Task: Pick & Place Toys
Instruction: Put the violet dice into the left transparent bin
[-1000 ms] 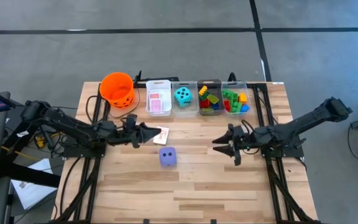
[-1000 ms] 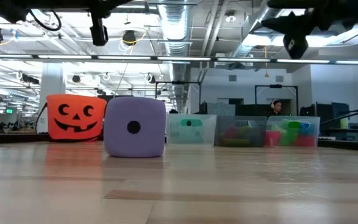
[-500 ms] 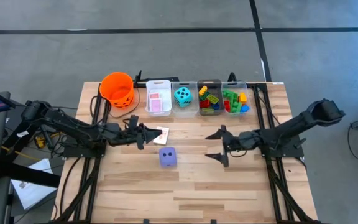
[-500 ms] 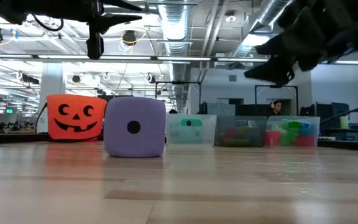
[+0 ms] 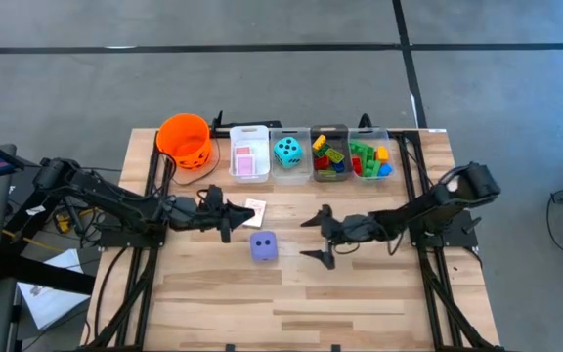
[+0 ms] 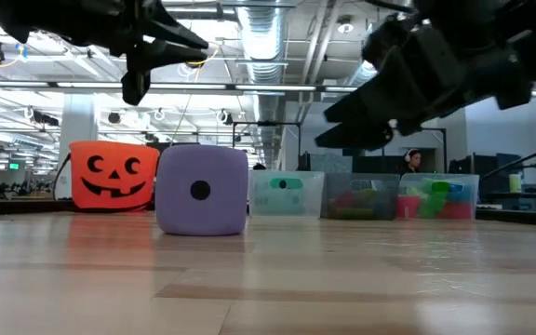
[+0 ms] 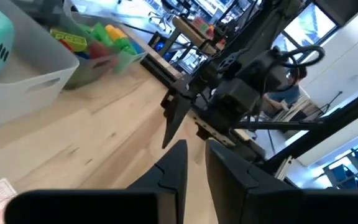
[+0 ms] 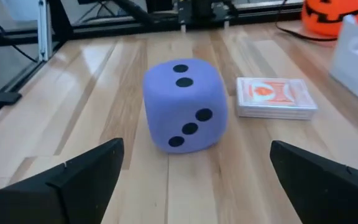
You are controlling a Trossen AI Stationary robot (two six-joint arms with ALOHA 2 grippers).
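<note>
Purple die (image 5: 264, 245) on wood table (image 5: 379, 293), just ahead of wide-open, empty right gripper (image 5: 317, 238) jaws, untouched

Purple die (image 8: 184, 106) sits centre frame on the wood table (image 8: 92, 106), card deck (image 8: 276, 98) just right of it. Right gripper (image 8: 194, 180) fingers spread wide at both bottom corners. Orange bucket (image 8: 328, 15) top right.

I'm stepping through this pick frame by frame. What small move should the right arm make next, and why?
Probably ease the right gripper forward to straddle the purple die: its jaws are wide open and face the die, which sits free on the table.
</note>
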